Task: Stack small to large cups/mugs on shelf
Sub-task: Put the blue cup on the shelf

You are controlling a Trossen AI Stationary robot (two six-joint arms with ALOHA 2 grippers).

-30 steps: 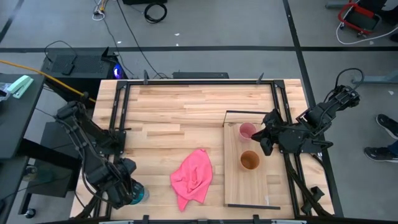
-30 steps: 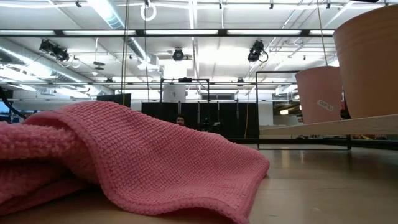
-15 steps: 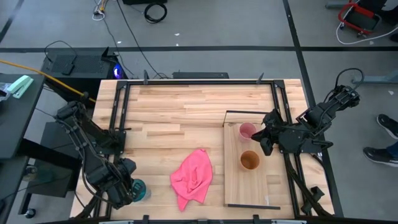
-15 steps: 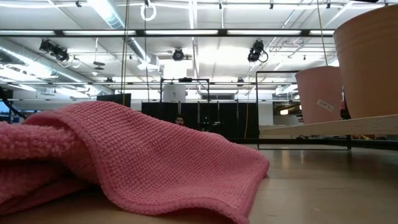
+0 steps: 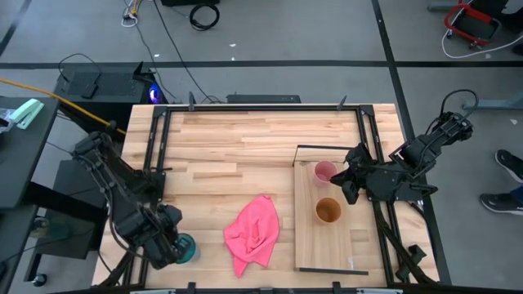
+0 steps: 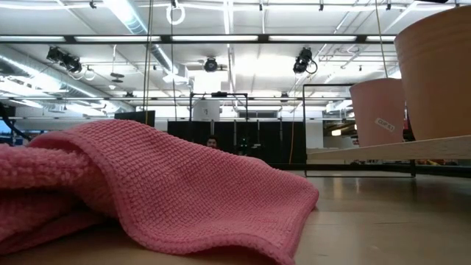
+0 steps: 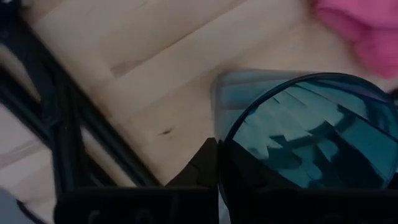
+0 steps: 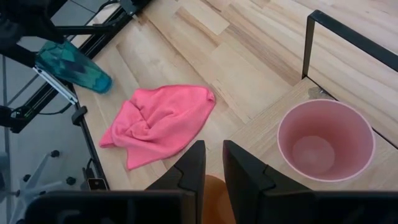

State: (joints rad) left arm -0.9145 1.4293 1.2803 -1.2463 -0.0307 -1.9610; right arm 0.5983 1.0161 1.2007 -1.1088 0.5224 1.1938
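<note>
One teal cup (image 5: 185,247) clamped in left tool (image 5: 173,250)

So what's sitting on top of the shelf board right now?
On the shelf stand two upright cups: the pink cup and the orange-brown cup, apart. Both look empty; nothing visible hides beneath them.

Grey floor (image 5: 270,49) w/ cables, ceiling strip lights (image 6: 221,38), black racks behind.
</note>
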